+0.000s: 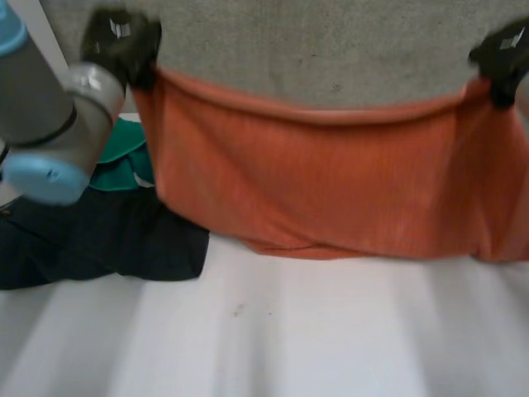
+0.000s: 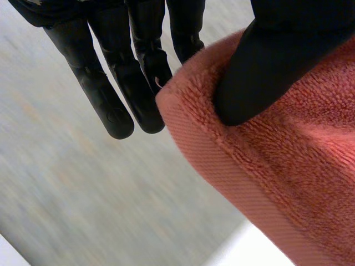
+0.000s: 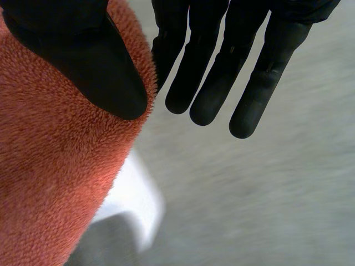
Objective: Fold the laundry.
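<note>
Two black robot hands are holding up one orange terry-cloth towel [image 1: 331,182] by its upper corners, so it is hanging like a curtain over the white counter [image 1: 289,331]. The left robot hand [image 1: 120,41] is gripping the upper left corner and the right robot hand [image 1: 502,56] the upper right corner, and the top hem is sagging slightly between them. The lower edge is hanging close to the counter; I cannot tell whether it is touching.

Seen from the left wrist, the thumb [image 2: 266,66] is pressing into the pile just inside the hemmed corner, pinching the cloth against the fingers behind it, while the other fingers [image 2: 111,94] are stretching out straight beside the edge. Seen from the right wrist, the thumb [image 3: 94,61] is clamping the towel's corner in the same way, with the remaining fingers [image 3: 222,77] reaching straight past the cloth.

Left of the towel, a dark navy garment [image 1: 99,240] is lying crumpled on the counter, and a teal-green cloth [image 1: 124,161] is sitting just behind it, partly hidden by the left arm [image 1: 50,124]. Beyond the towel, grey floor [image 1: 331,50] is showing.
</note>
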Controlling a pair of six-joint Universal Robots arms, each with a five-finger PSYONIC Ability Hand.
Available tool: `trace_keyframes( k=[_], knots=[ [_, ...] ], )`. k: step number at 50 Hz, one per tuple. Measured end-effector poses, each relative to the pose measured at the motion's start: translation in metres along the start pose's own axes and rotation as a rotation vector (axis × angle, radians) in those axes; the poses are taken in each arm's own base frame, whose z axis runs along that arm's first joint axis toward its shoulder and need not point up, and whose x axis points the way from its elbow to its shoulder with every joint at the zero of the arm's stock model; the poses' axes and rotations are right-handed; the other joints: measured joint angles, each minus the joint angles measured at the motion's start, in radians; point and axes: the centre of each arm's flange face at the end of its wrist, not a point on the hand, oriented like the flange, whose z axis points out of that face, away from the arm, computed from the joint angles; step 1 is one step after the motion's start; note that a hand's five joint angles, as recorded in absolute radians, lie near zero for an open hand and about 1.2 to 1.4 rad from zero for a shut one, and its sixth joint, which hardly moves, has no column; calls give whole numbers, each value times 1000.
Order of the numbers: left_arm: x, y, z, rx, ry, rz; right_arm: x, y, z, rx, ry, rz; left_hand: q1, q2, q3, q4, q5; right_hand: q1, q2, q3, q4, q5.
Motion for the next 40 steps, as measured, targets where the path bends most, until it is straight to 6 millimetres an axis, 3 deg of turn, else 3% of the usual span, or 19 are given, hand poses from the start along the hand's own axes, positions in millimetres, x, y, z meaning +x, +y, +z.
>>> trace_keyframes(
  k=[4, 7, 11, 17, 20, 24, 29, 34, 35, 38, 40],
  knots=[
    [-22, -49, 27, 280, -140, -19, 32, -27, 23, 208, 253, 43, 0, 1, 0, 0, 0, 0, 6, 0, 1, 0],
    [-39, -81, 36, 469, -246, -41, 50, -45, 28, 355, 397, 78, 0, 1, 0, 0, 0, 0, 8, 0, 1, 0],
    [-47, -92, 37, 558, -311, -61, 59, -58, 22, 458, 478, 105, 0, 1, 0, 0, 0, 0, 8, 0, 1, 0],
    [-36, -54, 31, 424, -275, -68, 43, -46, 12, 405, 416, 111, 0, 1, 0, 0, 0, 0, 8, 0, 1, 0],
    [-25, -23, 18, 302, -227, -72, 20, -23, 7, 292, 310, 108, 0, 1, 0, 0, 0, 0, 8, 0, 1, 0],
    [-9, 15, -9, 150, -157, -76, -20, 17, -7, 99, 134, 104, 0, 1, 0, 0, 0, 0, 8, 0, 1, 0],
    [18, 66, -60, -49, -23, -74, -75, 71, -36, -138, -90, 118, 0, 1, 0, 0, 0, 0, 8, 0, 1, 0],
    [33, 94, -100, -172, 62, -76, -111, 104, -55, -273, -218, 153, 0, 1, 5, 0, 0, -1, 6, 0, 1, 0],
    [34, 97, -106, -190, 71, -76, -114, 108, -57, -286, -230, 159, 0, 1, 5, 0, 0, -45, -57, -66, -68, -46],
    [34, 103, -122, -229, 85, -78, -121, 115, -61, -314, -253, 177, 0, 1, 5, 0, 0, -462, -475, -473, -474, -469],
    [33, 104, -130, -243, 89, -79, -119, 115, -61, -316, -251, 185, 0, 1, 5, 0, 0, -794, -850, -846, -851, -831]
  ],
)
